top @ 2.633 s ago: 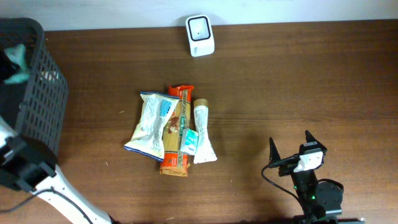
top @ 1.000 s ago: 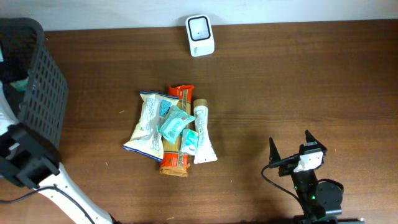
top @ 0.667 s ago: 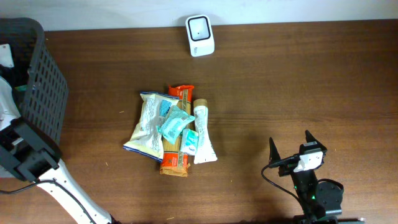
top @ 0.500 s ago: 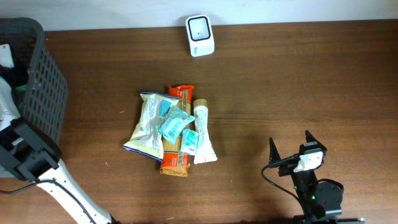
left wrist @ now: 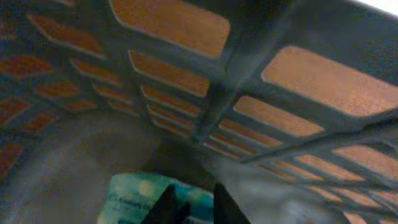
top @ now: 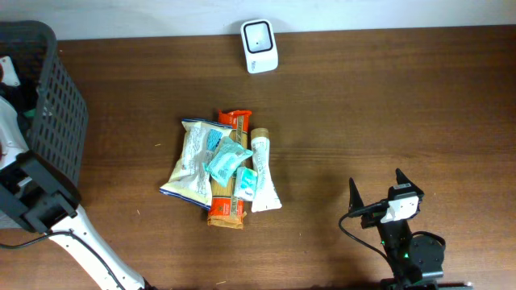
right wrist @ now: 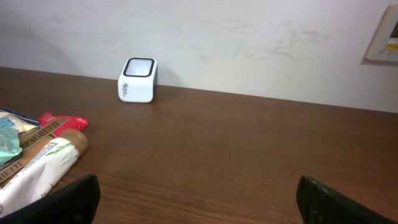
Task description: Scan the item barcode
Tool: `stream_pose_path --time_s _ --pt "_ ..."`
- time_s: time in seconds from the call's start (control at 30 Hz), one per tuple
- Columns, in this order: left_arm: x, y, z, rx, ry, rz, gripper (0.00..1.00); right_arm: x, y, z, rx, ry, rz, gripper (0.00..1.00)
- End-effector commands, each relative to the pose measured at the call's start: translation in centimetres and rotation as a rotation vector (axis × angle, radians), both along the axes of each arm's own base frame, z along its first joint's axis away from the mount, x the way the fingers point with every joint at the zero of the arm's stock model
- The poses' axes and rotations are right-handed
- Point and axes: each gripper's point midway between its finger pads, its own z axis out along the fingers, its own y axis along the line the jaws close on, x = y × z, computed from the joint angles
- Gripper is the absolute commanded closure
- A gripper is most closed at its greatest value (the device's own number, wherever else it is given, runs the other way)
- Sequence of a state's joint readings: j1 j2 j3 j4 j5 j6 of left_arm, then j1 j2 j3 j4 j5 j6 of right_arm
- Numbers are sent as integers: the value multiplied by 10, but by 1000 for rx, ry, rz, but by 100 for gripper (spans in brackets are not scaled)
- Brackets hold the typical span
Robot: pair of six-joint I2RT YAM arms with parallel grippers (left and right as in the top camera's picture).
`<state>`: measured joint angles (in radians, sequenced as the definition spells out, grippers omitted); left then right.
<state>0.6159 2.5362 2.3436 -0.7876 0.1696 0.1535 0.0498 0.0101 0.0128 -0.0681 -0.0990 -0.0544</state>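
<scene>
Down in the basket [top: 56, 121] at nine o'clock: left gripper [left wrist: 189, 202] nearly closed over a teal packet [left wrist: 134, 193], hold unclear. At five o'clock: right gripper [top: 376, 187] spread wide.

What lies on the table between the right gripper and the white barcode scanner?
Only bare wooden table: in the overhead view nothing lies between the right gripper and the scanner; the pile of packets is off to the side.

Even, bright light on the table [top: 387, 105] — basket [left wrist: 205, 93] interior dim, blurred.
</scene>
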Motion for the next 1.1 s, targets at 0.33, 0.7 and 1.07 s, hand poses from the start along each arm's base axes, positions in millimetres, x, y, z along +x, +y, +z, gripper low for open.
stream_pose_path --time_s 0.33,0.7,1.07 --pt "-92 -51 -110 -293 453 123 24 0 -1 -3 7 5 -3 1" --pt "-27 -5 -10 10 197 -102 1 0 -1 -3 7 5 -3 1" --pt "-44 -16 -75 -80 314 -112 100 0 -1 -3 7 5 -3 1"
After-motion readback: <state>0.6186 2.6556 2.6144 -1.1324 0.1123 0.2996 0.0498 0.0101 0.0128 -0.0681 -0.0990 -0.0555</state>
